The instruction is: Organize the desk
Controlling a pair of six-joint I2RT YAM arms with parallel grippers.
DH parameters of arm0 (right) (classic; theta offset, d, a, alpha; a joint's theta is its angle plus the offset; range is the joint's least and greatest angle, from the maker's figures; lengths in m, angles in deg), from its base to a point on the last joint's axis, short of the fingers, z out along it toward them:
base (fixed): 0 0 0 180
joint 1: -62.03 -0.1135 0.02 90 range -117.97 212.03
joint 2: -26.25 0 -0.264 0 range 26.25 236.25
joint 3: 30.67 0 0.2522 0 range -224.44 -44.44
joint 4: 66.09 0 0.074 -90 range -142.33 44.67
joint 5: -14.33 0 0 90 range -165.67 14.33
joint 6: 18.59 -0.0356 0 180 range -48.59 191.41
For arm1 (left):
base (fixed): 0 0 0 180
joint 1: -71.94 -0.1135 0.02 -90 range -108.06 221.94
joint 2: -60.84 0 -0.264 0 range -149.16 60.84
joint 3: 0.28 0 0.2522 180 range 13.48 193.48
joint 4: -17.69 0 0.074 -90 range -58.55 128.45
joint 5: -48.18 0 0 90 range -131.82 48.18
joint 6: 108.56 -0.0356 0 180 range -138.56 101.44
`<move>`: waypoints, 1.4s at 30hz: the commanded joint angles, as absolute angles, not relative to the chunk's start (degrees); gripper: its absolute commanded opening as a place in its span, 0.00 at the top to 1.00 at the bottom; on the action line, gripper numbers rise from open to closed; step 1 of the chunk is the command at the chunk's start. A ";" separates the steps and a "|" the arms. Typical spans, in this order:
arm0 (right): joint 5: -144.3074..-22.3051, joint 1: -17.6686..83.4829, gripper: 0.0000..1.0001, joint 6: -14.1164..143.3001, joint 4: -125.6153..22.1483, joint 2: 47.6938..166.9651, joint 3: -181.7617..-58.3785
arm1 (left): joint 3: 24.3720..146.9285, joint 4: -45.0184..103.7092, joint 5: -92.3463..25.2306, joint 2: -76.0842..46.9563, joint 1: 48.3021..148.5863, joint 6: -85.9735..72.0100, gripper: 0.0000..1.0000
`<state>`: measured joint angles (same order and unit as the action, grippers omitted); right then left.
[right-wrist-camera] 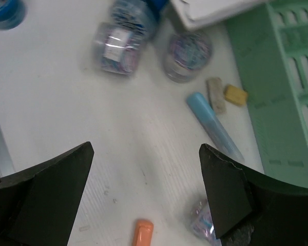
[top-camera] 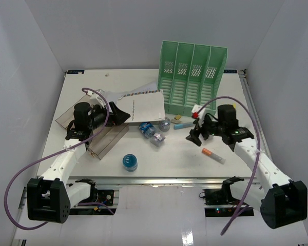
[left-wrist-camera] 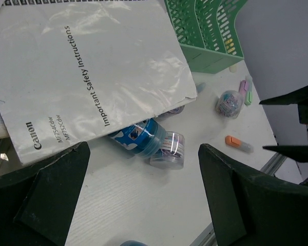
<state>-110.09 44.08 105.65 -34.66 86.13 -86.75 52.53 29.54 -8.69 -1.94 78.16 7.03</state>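
The white desk (top-camera: 231, 169) carries scattered items. My left gripper (top-camera: 121, 116) is open and empty, hovering over the edge of a white Canon safety booklet (left-wrist-camera: 92, 77); below it in the left wrist view (left-wrist-camera: 143, 151) lie a blue bottle (left-wrist-camera: 136, 136) and a clear jar (left-wrist-camera: 168, 149). My right gripper (top-camera: 195, 135) is open and empty above bare desk, seen also in the right wrist view (right-wrist-camera: 146, 146). An orange marker (right-wrist-camera: 142, 233) lies just near of it, a blue marker (right-wrist-camera: 213, 125) beyond it, and a small clear jar (right-wrist-camera: 201, 223) by its right finger.
A green four-slot file rack (top-camera: 192, 77) stands at the back right. A clear stepped tray (top-camera: 105, 138) lies under the left arm. A blue round tub (top-camera: 129, 162) sits near the front rail (top-camera: 169, 179). Another clear jar (right-wrist-camera: 187, 51) and two erasers (right-wrist-camera: 214, 95) lie near the rack.
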 commanded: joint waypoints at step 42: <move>-78.68 15.72 0.26 142.05 -42.65 127.12 -116.66 | 49.45 56.12 -26.53 13.82 78.01 47.62 0.04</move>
